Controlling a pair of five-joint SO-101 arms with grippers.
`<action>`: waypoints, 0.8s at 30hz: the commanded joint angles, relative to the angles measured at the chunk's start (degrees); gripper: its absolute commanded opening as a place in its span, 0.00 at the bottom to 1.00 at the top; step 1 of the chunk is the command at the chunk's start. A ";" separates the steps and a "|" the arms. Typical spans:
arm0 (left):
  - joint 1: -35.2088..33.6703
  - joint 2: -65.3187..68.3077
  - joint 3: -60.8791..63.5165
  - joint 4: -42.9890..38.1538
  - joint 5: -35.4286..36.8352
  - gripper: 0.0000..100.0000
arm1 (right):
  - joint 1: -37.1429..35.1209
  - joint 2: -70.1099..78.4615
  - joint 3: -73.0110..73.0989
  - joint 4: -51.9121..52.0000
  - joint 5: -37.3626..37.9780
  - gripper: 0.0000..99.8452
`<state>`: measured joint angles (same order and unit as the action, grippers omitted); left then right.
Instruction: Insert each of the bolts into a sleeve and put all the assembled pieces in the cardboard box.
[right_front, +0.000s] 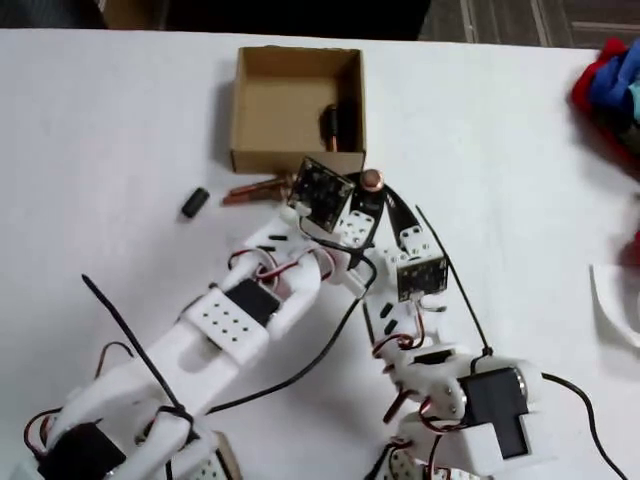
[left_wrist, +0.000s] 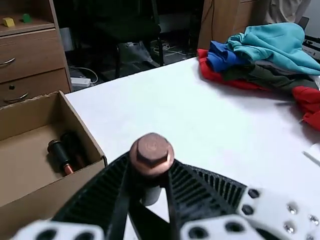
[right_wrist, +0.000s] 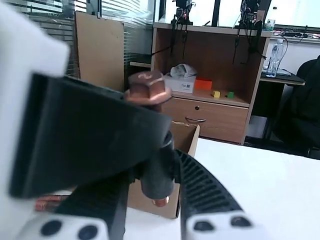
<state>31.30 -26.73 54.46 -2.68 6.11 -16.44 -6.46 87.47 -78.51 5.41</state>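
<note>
Insertion nearly home, bolt (left_wrist: 151, 151) upright between both arms
Nearest, the right gripper (right_wrist: 155, 187) is closed on the dark sleeve (right_wrist: 158, 175), and the left gripper (left_wrist: 149, 174) clamps the bolt under its hex head. I'd push straight along the shaft until the head seats, then release one side only. Beyond lie two loose bolts (right_front: 252, 191) and a loose sleeve (right_front: 195, 202). The cardboard box (right_front: 250, 110) holds two assembled pieces (right_front: 333, 124).
</note>
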 joint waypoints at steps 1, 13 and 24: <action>-0.88 -0.09 -0.22 0.09 -0.53 0.03 | -0.13 -0.31 -0.44 -1.45 -0.18 0.02; -3.96 -0.18 -6.64 7.82 -6.95 0.24 | -0.13 -0.31 -0.44 -1.45 0.00 0.02; -3.78 -0.53 -14.46 7.74 -7.12 0.23 | -0.13 -0.31 -0.44 -1.36 0.09 0.02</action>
<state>27.69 -26.64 44.79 4.88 -0.48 -16.18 -6.55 87.30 -78.59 5.23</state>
